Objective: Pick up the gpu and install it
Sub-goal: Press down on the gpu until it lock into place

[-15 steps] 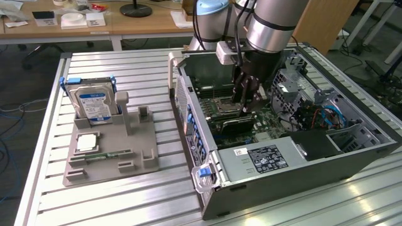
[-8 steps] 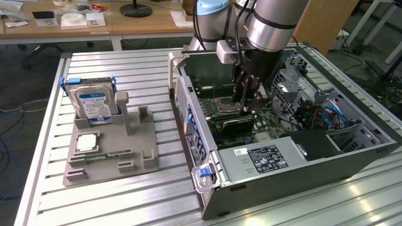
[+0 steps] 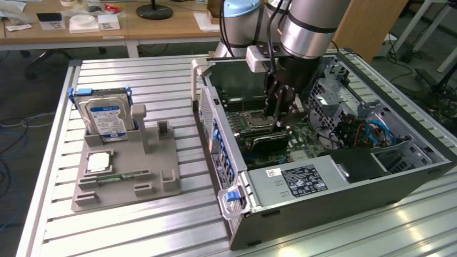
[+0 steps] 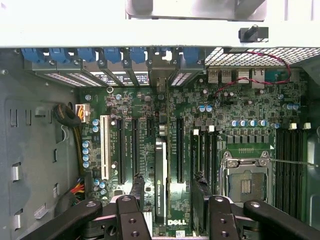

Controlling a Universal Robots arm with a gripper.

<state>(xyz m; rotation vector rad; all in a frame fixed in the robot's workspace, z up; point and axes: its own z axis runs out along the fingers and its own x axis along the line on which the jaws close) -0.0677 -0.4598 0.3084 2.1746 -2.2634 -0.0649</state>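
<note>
The gpu (image 4: 160, 180) stands edge-on in a black slot of the green motherboard (image 4: 235, 107), its narrow dark edge and label facing the wrist camera. In the exterior view the gpu (image 3: 270, 141) shows as a dark card low inside the open computer case (image 3: 343, 203). My gripper (image 4: 169, 191) hangs just above the card, open. One black fingertip (image 4: 137, 186) sits on one side of the card and the other on the opposite side, with a gap on each side. From the exterior view, my gripper (image 3: 279, 124) reaches down into the case from above.
A grey fixture (image 3: 164, 171) on the exterior view's left holds a silver hard drive with a blue label (image 3: 107, 119), a processor chip (image 3: 98, 160) and a slim memory stick (image 3: 114, 175). Inside the case are the power supply (image 3: 300, 179), a drive cage (image 3: 335, 96), the processor socket (image 4: 246, 182) and a white slot (image 4: 104, 147).
</note>
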